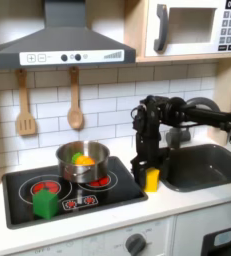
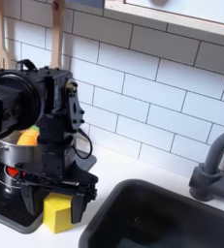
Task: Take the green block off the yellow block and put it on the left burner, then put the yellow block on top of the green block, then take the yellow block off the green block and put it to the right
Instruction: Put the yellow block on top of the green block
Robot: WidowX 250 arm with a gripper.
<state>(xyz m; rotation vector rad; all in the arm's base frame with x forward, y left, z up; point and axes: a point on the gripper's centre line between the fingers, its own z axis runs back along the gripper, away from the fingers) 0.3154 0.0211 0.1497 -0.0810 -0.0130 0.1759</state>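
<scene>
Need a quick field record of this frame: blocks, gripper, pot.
green block: front left of cooktop, by the red-ring burner, alone
yellow block: at cooktop's right edge, next to sink
gripper: low over yellow block, jaws straddling it; grip unclear
pot: rear of cooktop, holds orange toy food
</scene>
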